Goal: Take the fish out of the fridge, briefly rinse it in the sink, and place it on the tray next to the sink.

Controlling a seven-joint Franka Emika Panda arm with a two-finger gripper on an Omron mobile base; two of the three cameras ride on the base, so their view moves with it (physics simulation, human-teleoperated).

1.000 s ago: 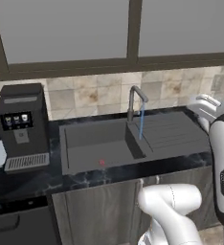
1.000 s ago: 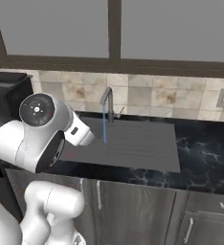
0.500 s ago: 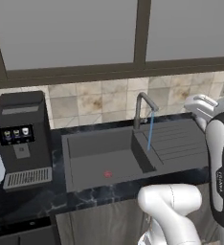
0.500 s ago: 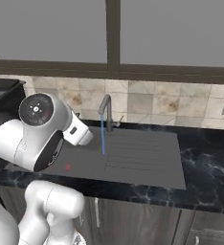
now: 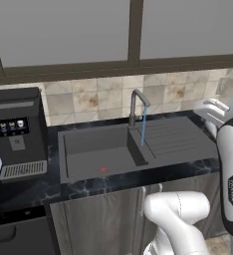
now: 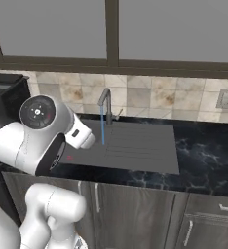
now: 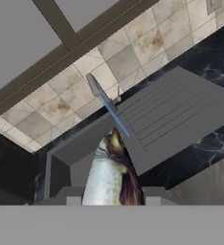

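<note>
The fish (image 7: 111, 174) sits clamped in the tool (image 7: 109, 201), whose jaws are closed narrowly on its body; in the hand view it points away from the camera, silvery along one flank and dark brown along the other, with its far end reaching toward the sink (image 7: 75, 158). It hangs in the air above the near rim of the basin, short of the water.

A thin blue stream of water (image 5: 143, 127) runs from the upright faucet (image 5: 136, 105) down onto the inner edge where the basin meets the ribbed draining board (image 5: 173, 137). The basin itself is matte grey with a small red drain mark (image 5: 102, 169) on its floor. The sink is set into a black marbled tabletop (image 6: 208, 151) backed by beige stone tiles under a dark-framed window.

To the left of the sink in the left base view stands a black coffee machine (image 5: 18, 132), close beside the basin's edge. At the right edge of that view, the white arm (image 5: 232, 184) rises past the draining board. Below the tabletop run dark wood-grain cabinet doors (image 6: 135, 214) with slim metal handles. An outlet plate (image 6: 225, 98) sits on the tiled wall to the right.
</note>
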